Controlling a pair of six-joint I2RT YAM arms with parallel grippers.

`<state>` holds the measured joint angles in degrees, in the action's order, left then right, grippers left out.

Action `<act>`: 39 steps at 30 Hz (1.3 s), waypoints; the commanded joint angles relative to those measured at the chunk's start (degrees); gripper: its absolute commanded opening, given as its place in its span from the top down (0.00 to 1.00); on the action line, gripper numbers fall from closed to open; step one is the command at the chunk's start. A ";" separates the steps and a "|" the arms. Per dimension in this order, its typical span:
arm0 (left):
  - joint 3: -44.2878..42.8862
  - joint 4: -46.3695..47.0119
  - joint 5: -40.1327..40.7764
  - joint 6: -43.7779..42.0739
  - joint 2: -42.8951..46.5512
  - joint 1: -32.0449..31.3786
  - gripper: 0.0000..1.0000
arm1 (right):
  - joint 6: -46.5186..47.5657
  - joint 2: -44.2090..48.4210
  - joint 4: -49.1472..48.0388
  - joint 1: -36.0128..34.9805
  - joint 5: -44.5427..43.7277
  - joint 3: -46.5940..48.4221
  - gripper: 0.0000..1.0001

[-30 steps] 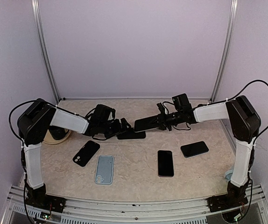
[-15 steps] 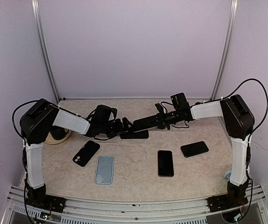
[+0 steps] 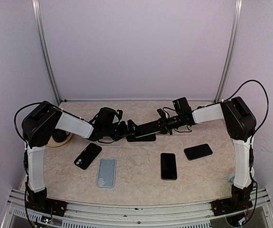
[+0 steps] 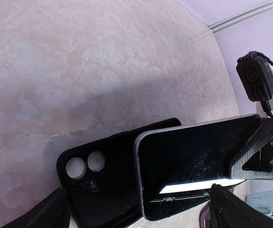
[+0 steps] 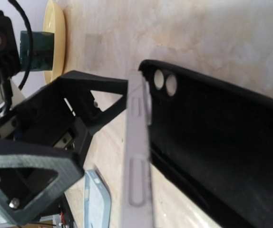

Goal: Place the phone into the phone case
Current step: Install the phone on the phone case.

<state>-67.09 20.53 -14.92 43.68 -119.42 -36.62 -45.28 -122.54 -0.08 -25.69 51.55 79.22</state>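
The right fingers (image 4: pixel 256 151) are pinching the phone (image 4: pixel 189 161) tight and tipping it over the black case (image 4: pixel 103 190) on the worktop (image 4: pixel 79 71), the left fingers (image 4: pixel 48 213) are standing wide apart, and next the phone likely needs pressing flat into the case.

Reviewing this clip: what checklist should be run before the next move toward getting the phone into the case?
1. Right gripper shut on phone: ok.
2. Left gripper open, fingers either side of case: ok.
3. Case lying flat on table: ok.
4. Phone's end lined up with camera cutout: cannot tell.
5. Phone seated in case: not ok, held tilted over it.
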 commanded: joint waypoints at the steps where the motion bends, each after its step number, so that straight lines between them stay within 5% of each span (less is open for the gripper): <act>1: -0.72 2.22 -1.16 0.31 -1.33 -0.56 0.01 | -0.93 -1.17 -3.36 -0.06 2.94 1.64 1.00; 39: 0.28 3.60 -1.44 2.24 -2.57 -1.61 0.01 | -4.72 -9.35 -5.53 -0.85 7.05 3.66 1.00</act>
<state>-67.07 22.72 -15.62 45.23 -120.88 -37.10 -49.01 -130.32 -4.58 -25.78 57.34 81.91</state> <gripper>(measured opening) 0.989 0.058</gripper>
